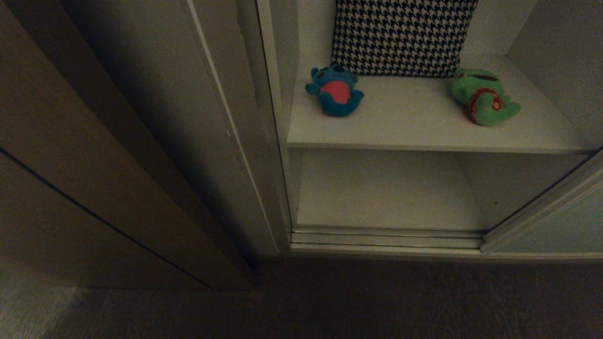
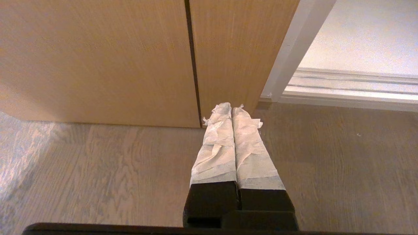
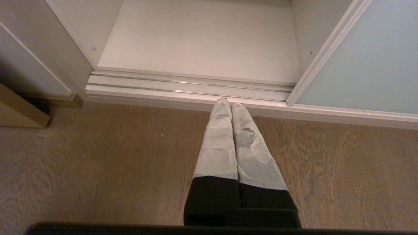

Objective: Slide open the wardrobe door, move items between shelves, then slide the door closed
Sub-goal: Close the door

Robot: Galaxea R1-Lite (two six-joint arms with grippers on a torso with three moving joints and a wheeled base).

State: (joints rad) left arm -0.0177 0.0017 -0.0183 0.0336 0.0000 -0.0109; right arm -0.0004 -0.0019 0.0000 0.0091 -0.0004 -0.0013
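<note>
Honestly, from the head view neither arm is in shot, so any reach starts blind: the teal-blue bear (image 1: 335,90) and the green frog (image 1: 484,96) both lie on the upper shelf (image 1: 424,134), bear toward the left, frog toward the right, with the houndstooth cushion (image 1: 403,35) just behind them, so a sloppy grab could catch it or shove a toy back. The lower shelf (image 1: 381,195) is where I'd guess they go. The sliding wardrobe door (image 1: 560,221) sits off to the right, opening uncovered. Left wrist view: left gripper (image 2: 231,107) clenched on nothing, low over the wooden floor (image 2: 98,169) by the brown side panel (image 2: 98,58), well away from the toys. Right wrist view: right gripper (image 3: 227,102) also clenched, empty, near the bottom track (image 3: 183,86); clipping that track while rising is the risk.
</note>
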